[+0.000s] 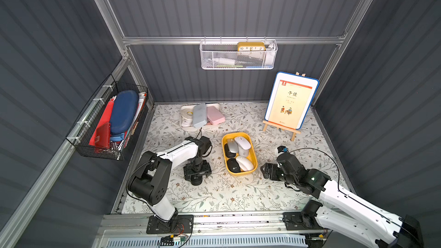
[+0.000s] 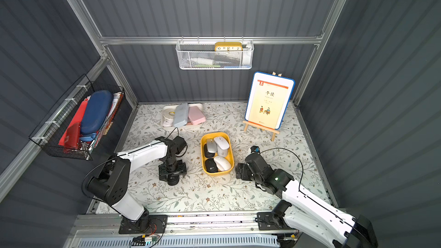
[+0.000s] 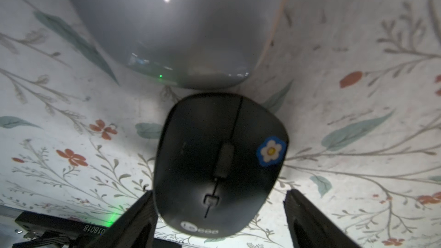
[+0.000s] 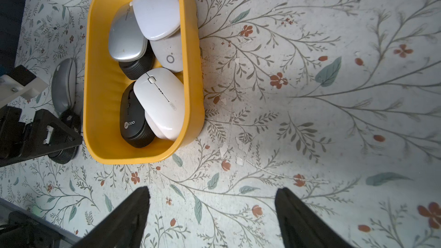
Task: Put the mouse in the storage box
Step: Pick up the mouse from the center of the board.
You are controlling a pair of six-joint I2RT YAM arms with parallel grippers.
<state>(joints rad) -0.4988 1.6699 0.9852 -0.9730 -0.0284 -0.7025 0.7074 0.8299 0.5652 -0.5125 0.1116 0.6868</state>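
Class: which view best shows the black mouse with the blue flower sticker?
The left wrist view: the black mouse with the blue flower sticker shows almost whole inside the open left gripper. In both top views and the right wrist view that gripper hides most of it.

Blurred, cropped at the edge, just ahead of the left pincer (image 3: 218, 194): grey mouse (image 3: 176, 32). Largely hidden under that pincer in both top views: black mouse (image 3: 219, 163).

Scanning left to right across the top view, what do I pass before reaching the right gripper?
black wire basket → left gripper → yellow storage box → right gripper
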